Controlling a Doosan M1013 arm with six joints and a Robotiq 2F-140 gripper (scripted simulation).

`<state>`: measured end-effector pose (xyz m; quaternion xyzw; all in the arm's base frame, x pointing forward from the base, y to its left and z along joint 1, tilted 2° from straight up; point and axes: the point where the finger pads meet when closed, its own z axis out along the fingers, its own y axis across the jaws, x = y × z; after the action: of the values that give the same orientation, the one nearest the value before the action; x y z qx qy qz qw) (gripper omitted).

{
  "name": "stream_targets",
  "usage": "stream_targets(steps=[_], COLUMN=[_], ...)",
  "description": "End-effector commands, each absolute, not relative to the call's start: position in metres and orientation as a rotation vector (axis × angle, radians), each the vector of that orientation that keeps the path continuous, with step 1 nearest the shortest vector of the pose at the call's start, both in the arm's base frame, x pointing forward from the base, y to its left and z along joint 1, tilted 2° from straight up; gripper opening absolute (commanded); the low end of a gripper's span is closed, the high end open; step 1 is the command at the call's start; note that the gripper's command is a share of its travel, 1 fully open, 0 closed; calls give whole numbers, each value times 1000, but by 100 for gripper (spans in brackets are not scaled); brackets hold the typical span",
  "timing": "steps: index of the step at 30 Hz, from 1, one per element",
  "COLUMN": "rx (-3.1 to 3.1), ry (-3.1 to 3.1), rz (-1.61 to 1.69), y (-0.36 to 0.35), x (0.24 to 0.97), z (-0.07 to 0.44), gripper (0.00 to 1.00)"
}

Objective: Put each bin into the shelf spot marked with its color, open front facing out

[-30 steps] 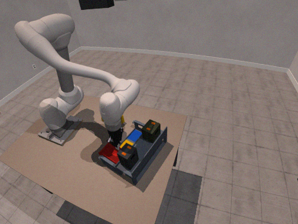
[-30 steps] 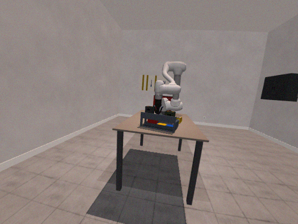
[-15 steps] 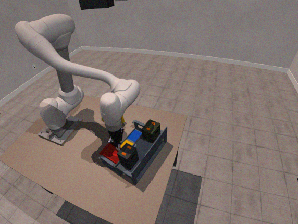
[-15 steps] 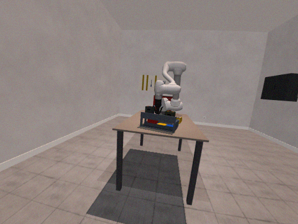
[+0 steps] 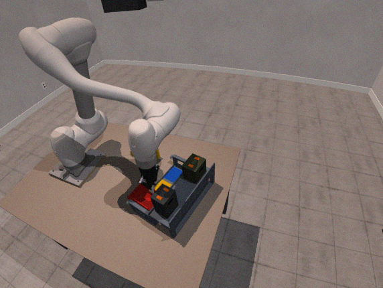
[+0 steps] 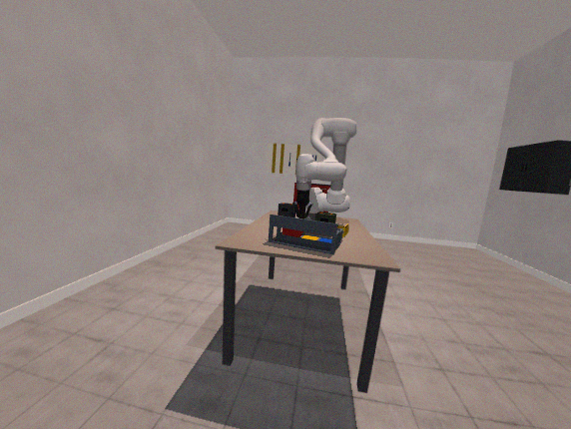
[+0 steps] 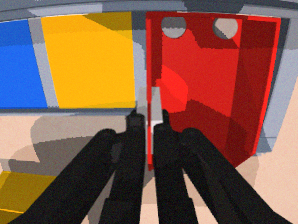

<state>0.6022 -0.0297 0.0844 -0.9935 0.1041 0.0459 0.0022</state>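
two boxes [image 5: 165, 201] [image 6: 325, 217] on the shelf [image 5: 192, 205] [image 6: 304, 223], shelf on the table [image 5: 110, 214] [image 6: 364, 249], bin [image 5: 140, 197] [image 7: 210, 65] partly in the shelf

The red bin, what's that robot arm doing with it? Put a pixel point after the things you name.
The gripper [image 5: 149, 188] [image 6: 302, 215] [image 7: 149, 100] is closed on the near side wall of the red bin [image 5: 140, 197] [image 7: 205, 65], which sits partly in the shelf [image 5: 192, 209] [image 6: 304, 222], its near end jutting past the edge. The yellow mark [image 7: 90, 62] and blue mark [image 5: 173, 175] [image 7: 20, 65] beside it have no bins on them. A yellow bin [image 6: 343, 229] [image 7: 27, 192] stands on the table behind the shelf.
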Motion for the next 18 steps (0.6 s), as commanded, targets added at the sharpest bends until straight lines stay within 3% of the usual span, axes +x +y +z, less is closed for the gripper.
stream_targets(steps=[1, 18], rx=[-3117, -3119], ry=[326, 327], rz=[144, 126], y=[-30, -30], x=[602, 602], z=[85, 84], gripper=[10, 10])
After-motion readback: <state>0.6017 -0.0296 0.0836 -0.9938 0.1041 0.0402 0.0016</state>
